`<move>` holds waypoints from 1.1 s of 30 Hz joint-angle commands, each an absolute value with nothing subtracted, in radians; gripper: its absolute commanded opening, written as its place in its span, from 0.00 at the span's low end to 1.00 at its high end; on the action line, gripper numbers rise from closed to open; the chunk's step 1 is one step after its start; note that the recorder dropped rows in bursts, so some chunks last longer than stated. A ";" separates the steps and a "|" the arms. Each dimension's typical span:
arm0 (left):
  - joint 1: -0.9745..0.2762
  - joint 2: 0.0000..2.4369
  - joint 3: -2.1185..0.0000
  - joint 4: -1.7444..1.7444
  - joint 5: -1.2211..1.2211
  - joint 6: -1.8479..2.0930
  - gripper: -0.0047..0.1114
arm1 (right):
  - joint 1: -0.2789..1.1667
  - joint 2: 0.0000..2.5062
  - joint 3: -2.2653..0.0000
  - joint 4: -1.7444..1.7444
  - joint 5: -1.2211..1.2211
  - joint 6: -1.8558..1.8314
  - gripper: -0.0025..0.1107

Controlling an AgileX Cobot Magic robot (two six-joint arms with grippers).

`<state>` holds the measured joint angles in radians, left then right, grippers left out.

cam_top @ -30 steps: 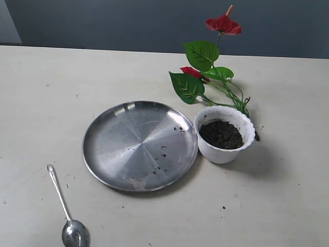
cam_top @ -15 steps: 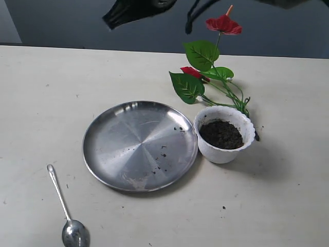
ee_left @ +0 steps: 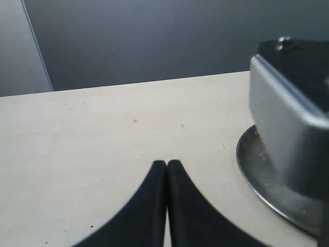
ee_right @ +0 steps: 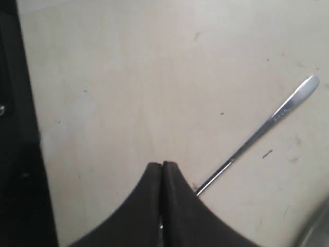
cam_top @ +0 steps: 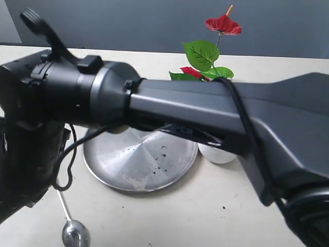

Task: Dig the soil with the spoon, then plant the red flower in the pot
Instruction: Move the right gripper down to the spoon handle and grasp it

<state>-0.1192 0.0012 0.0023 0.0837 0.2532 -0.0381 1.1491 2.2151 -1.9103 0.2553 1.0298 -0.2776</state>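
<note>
The spoon (cam_top: 75, 234) lies on the table at the front left; its thin handle (ee_right: 262, 131) runs out from behind my right gripper (ee_right: 162, 165), which hovers over it shut and holds nothing. My left gripper (ee_left: 167, 162) is also shut and empty, above bare table beside the plate. The red flower (cam_top: 223, 24) with its green leaves (cam_top: 201, 54) lies at the back. Only a white sliver of the pot (cam_top: 218, 153) shows under a big dark arm (cam_top: 195, 108). The soil is hidden.
A round steel plate (cam_top: 139, 162) with soil crumbs sits mid-table, its rim (ee_left: 257, 170) in the left wrist view next to a grey metal arm part (ee_left: 288, 139). The dark arm spans most of the exterior view.
A dark arm has swept in across the exterior view, covering the pot, the soil and the plate's far half. Spoon, plate and flower have not moved.
</note>
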 commanded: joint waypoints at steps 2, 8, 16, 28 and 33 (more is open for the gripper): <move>-0.125 0.000 0.000 0.084 0.239 -0.042 0.05 | 1.136 2.270 -1.921 0.226 0.929 -0.276 0.23; -0.125 0.000 0.000 0.084 0.239 -0.042 0.05 | 1.136 2.312 -1.921 0.192 0.855 -0.237 0.41; -0.125 0.000 0.000 0.084 0.239 -0.042 0.05 | 1.136 2.364 -1.921 0.167 0.813 -0.230 0.38; -0.125 0.000 0.000 0.084 0.239 -0.042 0.05 | 1.136 2.411 -1.921 0.116 0.817 -0.178 0.38; -0.125 0.000 0.000 0.084 0.239 -0.042 0.05 | 1.136 2.436 -1.921 0.116 0.849 -0.178 0.28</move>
